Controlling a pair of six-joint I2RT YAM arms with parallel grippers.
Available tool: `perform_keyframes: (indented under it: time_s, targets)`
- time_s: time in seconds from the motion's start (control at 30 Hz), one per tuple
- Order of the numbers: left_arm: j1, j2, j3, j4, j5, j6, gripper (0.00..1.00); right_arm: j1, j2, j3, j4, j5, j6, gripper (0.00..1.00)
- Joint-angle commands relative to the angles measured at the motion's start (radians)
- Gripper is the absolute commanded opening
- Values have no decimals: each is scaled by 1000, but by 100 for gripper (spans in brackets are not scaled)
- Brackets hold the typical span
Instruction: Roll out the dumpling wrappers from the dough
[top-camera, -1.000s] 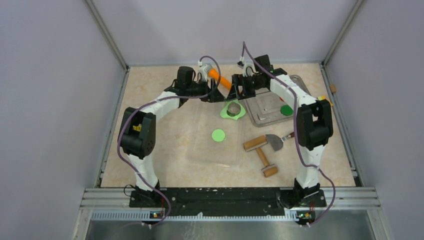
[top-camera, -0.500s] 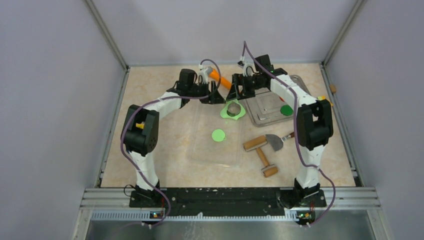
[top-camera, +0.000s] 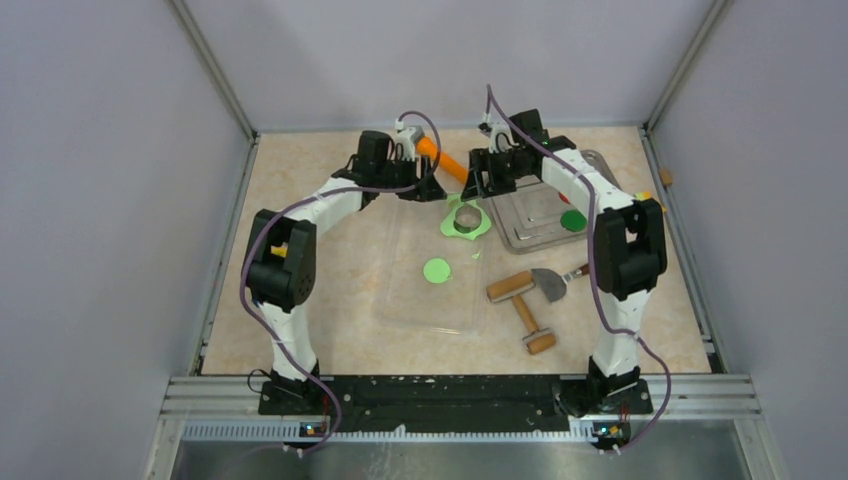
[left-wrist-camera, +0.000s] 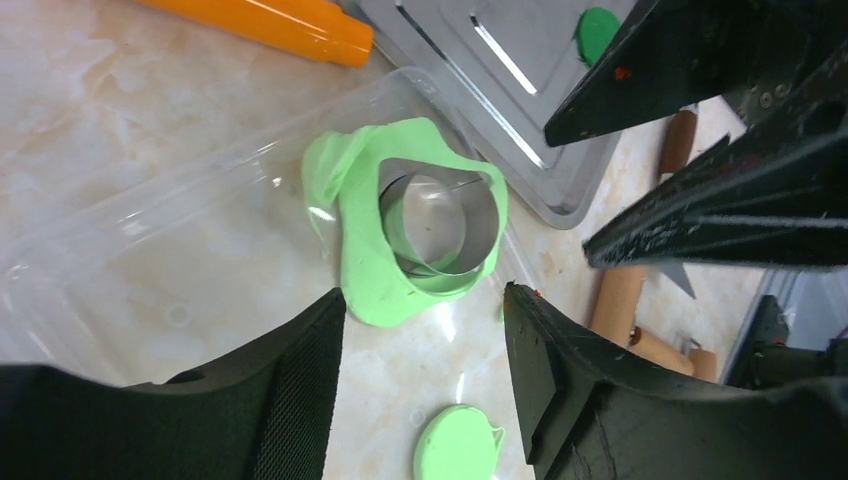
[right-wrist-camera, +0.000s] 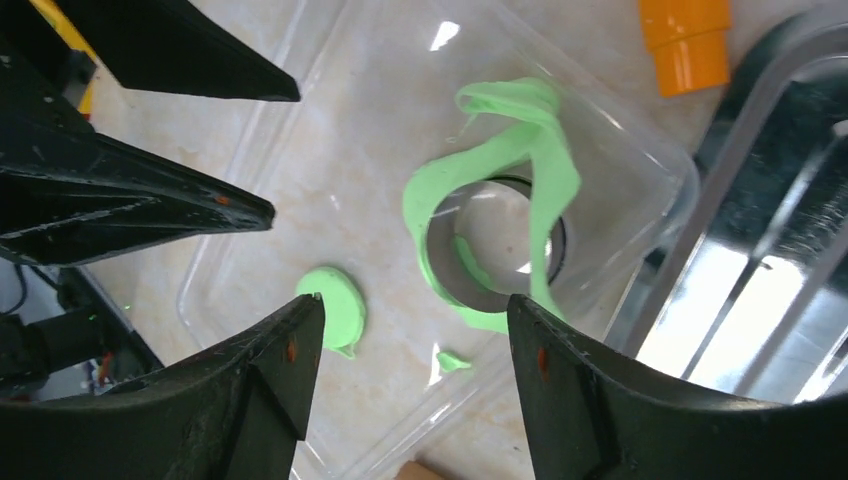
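Both arms reach in over the far end of the clear plastic tray (top-camera: 420, 310), wrists facing each other. Left gripper (left-wrist-camera: 422, 300) has its jaws well apart and nothing between them; it hangs above the tray just short of the dough (left-wrist-camera: 360, 250). Right gripper (right-wrist-camera: 415, 305) is the same: jaws spread, nothing gripped, hanging over the same spot from the other side. The dough is a thin irregular lime-green sheet at the tray's far right corner, with a metal ring cutter (left-wrist-camera: 470, 250) standing in the hole in its middle. The sheet wraps around the ring, and in the right wrist view one strip runs up and across the ring's rim. I can't tell from either wrist view how much of the sheet lies flat on the plastic and how much is lifted. One finished dumpling wrapper (top-camera: 436, 270), a small round lime-green disc, lies flat near the middle of the tray, well apart from the dough and from both grippers. A small green crumb (right-wrist-camera: 452, 360) sits on the plastic between the wrapper and the ring. Off the tray: an orange rolling pin (top-camera: 440, 158) lies at the far edge between the two wrists, and a metal tray (top-camera: 530, 235) sits just right of the dough with a darker green disc (top-camera: 572, 221) on it. Nearer the bases, right of the clear tray, are two wooden rollers (top-camera: 510, 286) and a metal scraper (top-camera: 550, 283), none of them touched by either arm.
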Motion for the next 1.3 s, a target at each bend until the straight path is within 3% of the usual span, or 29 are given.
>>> perform_keyframes:
  time_s: [0.0, 0.27, 0.37, 0.47, 0.53, 0.6, 0.7, 0.9, 1.27]
  targets:
    - [11, -37, 35, -72, -35, 106, 62, -24, -19, 16, -9, 95, -84, 65]
    - [19, -105, -35, -190, -25, 139, 59, 3, 25, 103, -30, 72, -248, 30]
    - [38, -147, -87, -183, -26, 110, 59, 49, 90, 216, -147, 17, -403, 29]
    - [71, -187, -132, -178, -24, 74, 60, 99, 162, 283, -270, 79, -554, 21]
    - [93, -216, -162, -182, -20, 67, 60, 117, 181, 275, -286, 97, -590, 22]
    - [113, -241, -186, -196, -22, 77, 60, 131, 188, 260, -287, 118, -604, 31]
    - [140, -274, -227, -206, -25, 75, 60, 149, 200, 255, -303, 144, -630, 33]
    - [158, -320, -271, -195, -35, 73, 60, 157, 210, 234, -271, 221, -623, 32]
    - [159, -340, -298, -186, -44, 75, 61, 162, 227, 235, -282, 185, -631, 31]
